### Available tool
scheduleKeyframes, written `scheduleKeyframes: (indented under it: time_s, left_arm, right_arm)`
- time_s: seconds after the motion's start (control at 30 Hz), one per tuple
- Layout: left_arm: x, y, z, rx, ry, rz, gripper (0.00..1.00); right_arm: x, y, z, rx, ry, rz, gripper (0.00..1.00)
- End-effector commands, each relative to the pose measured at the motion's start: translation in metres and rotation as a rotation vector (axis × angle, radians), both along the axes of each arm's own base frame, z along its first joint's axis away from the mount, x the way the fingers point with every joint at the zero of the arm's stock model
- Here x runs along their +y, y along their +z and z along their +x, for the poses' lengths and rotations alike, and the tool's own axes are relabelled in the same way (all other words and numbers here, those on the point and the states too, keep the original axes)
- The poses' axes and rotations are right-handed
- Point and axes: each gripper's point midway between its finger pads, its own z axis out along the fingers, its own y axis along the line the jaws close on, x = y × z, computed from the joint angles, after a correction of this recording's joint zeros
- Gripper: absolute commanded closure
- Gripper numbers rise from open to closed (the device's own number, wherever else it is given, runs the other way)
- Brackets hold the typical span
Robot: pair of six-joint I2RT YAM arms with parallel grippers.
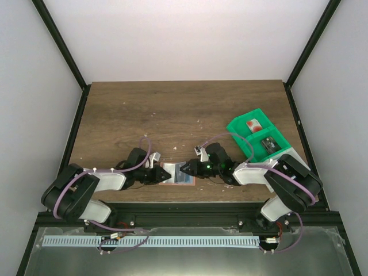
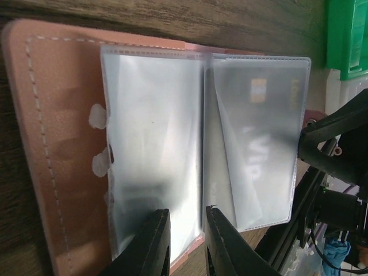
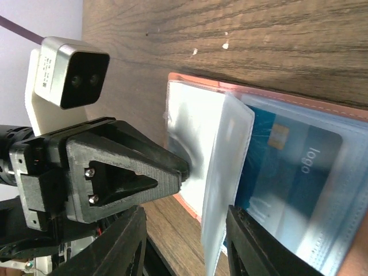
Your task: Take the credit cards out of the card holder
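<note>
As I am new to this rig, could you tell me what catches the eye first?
The open card holder at the near edge of the table, with the left gripper and right gripper meeting over it, a blue card inside its clear sleeve. At the right, a green tray holds two cards.

White-black arms [image 1: 106,182], purple cables [image 1: 148,144]; black screwed left end effector [image 3: 181,169].

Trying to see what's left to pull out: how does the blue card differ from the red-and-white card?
The blue card sits inside the open card holder under clear plastic; the red-and-white card lies bare in the far compartment of the green tray. The blue card lies under the right gripper; the red-and-white card is off to the right, away from both grippers. Both are rectangular cards lying flat.
</note>
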Motion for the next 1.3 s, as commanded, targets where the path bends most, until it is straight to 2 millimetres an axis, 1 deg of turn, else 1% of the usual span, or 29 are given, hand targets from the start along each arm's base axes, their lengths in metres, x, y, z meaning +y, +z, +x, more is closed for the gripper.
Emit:
scheduleKeyframes:
  time_s: [0.0,0.23,0.43,0.67,0.93,1.0,1.1,1.2,1.27]
  left_arm:
    - [-0.003,-0.001,-0.002,0.003,-0.011,-0.014,0.80]
    - [-0.003,-0.001,-0.004,0.006,-0.010,-0.017,0.81]
    - [-0.005,0.000,-0.005,0.006,-0.014,-0.023,0.81]
    - [-0.006,0.001,-0.008,0.012,-0.018,-0.040,0.81]
    - [-0.005,0.002,-0.009,0.009,-0.013,-0.043,0.81]
    - [-0.006,0.003,-0.008,0.004,-0.017,-0.041,0.81]
    - [-0.004,0.005,-0.002,-0.016,-0.011,-0.011,0.81]
    - [0.001,0.010,0.004,-0.033,0.020,0.013,0.80]
    - [0.004,0.014,0.010,-0.048,0.040,0.016,0.77]
  right_arm:
    - [0.017,0.031,0.006,-0.053,0.036,0.076,0.60]
    - [0.027,0.040,0.003,-0.061,0.062,0.100,0.60]
    - [0.034,0.044,0.006,-0.070,0.069,0.109,0.59]
    - [0.049,0.050,0.007,-0.068,0.096,0.124,0.60]
    - [0.059,0.050,0.010,-0.073,0.111,0.114,0.60]
    - [0.049,0.044,0.017,-0.091,0.067,0.031,0.60]
    - [0.025,0.040,0.025,-0.133,-0.026,-0.080,0.59]
    - [0.006,0.031,0.024,-0.140,-0.078,-0.140,0.59]
    - [-0.005,0.021,0.022,-0.127,-0.105,-0.178,0.59]
